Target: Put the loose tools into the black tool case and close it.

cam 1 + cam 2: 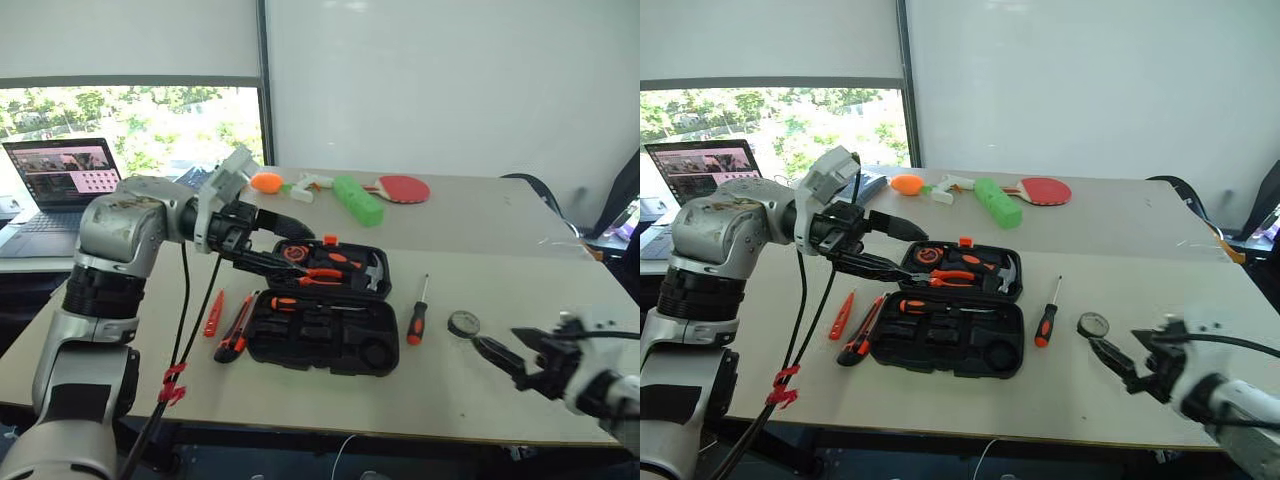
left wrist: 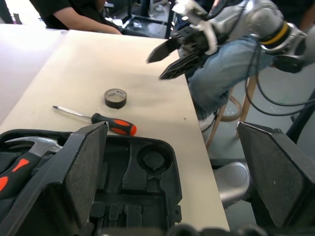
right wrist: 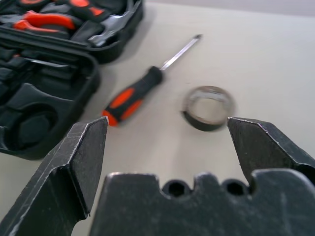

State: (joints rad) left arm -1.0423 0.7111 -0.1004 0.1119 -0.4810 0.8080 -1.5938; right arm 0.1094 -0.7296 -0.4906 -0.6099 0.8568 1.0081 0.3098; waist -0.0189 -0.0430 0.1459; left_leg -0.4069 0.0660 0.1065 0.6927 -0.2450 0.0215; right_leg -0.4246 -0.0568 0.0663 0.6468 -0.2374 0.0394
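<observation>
laptop [image 1: 60, 190]: cut off at frame edge | tool case [image 2: 147, 191]: far half's left edge hidden behind left claw's fingers [image 2: 83, 167]

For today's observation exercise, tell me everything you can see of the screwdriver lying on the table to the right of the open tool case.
The screwdriver has a thick black handle with orange-red grip patches and a slim bare metal shaft. It lies flat on the pale table, handle toward the robot, tip pointing away. It sits between the black tool case and a small round roll, apart from both. Nothing touches it but the tabletop.
</observation>
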